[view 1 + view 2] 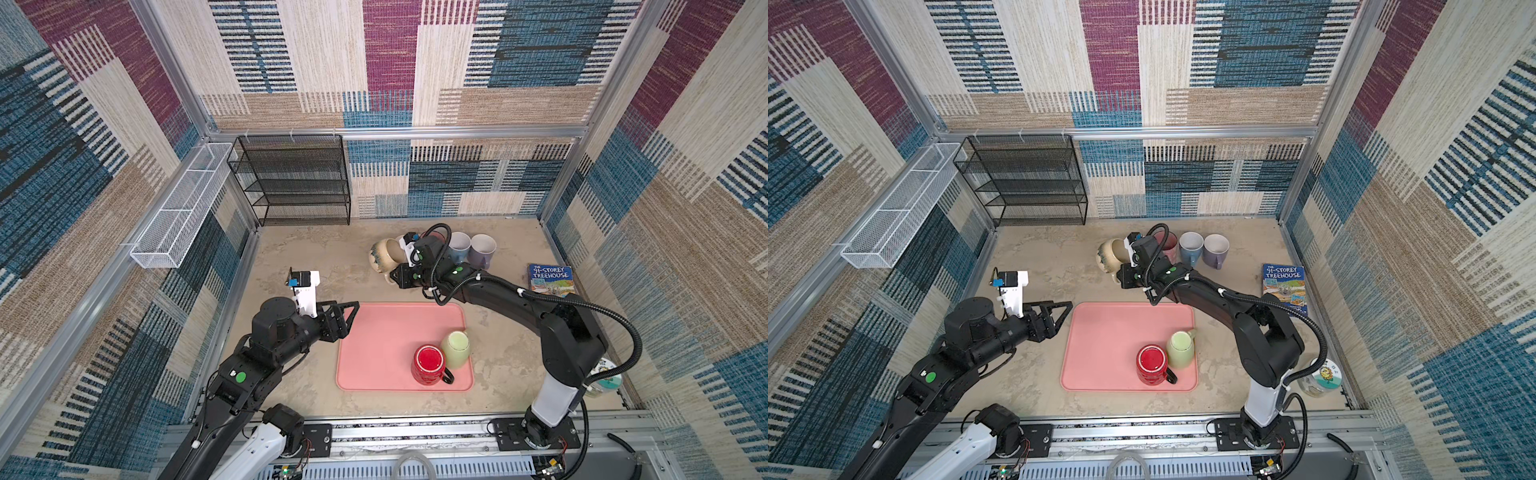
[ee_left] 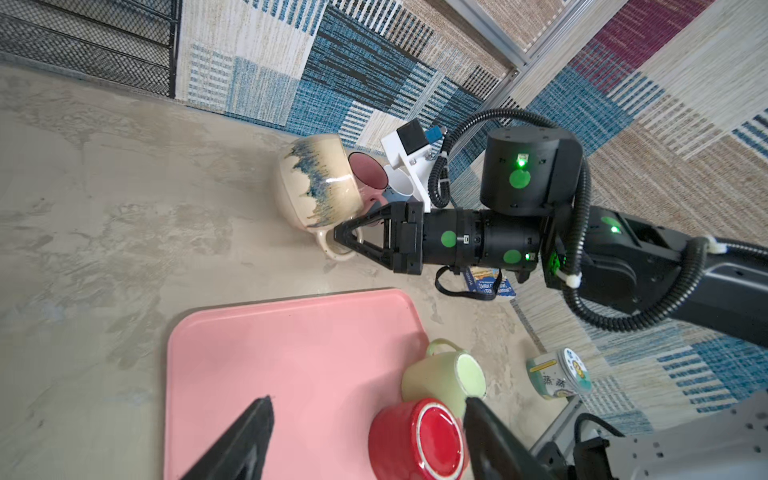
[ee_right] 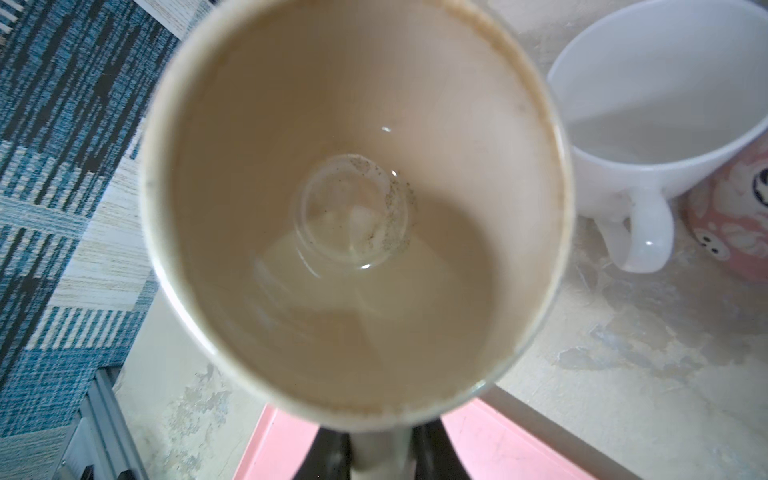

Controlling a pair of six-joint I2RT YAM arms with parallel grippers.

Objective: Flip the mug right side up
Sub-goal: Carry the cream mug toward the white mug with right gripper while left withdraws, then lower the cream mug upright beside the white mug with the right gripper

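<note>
The cream mug [image 1: 383, 254] [image 1: 1109, 255] with blue drip glaze is held tilted in the air over the back of the table, in front of a row of upright mugs. My right gripper [image 1: 392, 276] [image 1: 1120, 276] [image 2: 345, 240] is shut on its handle. The right wrist view looks straight into the mug's mouth [image 3: 357, 208], and the handle sits between the right gripper [image 3: 380, 457] jaws. My left gripper [image 1: 351, 320] [image 1: 1065, 318] [image 2: 369, 400] stands open and holds nothing, at the left edge of the pink tray [image 1: 386, 332] [image 1: 1108, 332] [image 2: 270, 353].
A red mug [image 1: 429, 361] [image 2: 419, 440] and a pale green mug [image 1: 456, 347] [image 2: 440, 374] stand upside down on the tray's near right corner. Blue [image 1: 459, 245] and lilac [image 1: 482, 249] mugs stand at the back. A book [image 1: 550, 278], a jar [image 1: 1323, 378], a black rack [image 1: 295, 178].
</note>
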